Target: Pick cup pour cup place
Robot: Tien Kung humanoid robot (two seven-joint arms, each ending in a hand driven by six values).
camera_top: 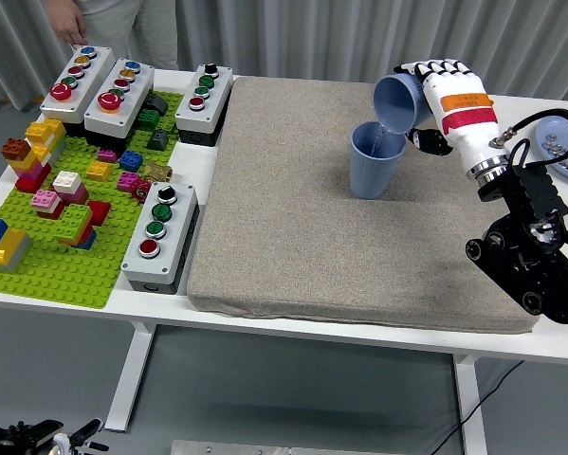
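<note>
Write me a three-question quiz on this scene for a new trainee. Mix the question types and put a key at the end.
1. True or false: the right hand holds a blue cup tilted over a second blue cup.
2. What does the standing cup rest on? A) the green brick plate B) the grey mat C) the bare table
3. Fill in: a person stands at the table's far ____ corner, behind the button boxes.

Key:
1. True
2. B, the grey mat
3. left
</note>
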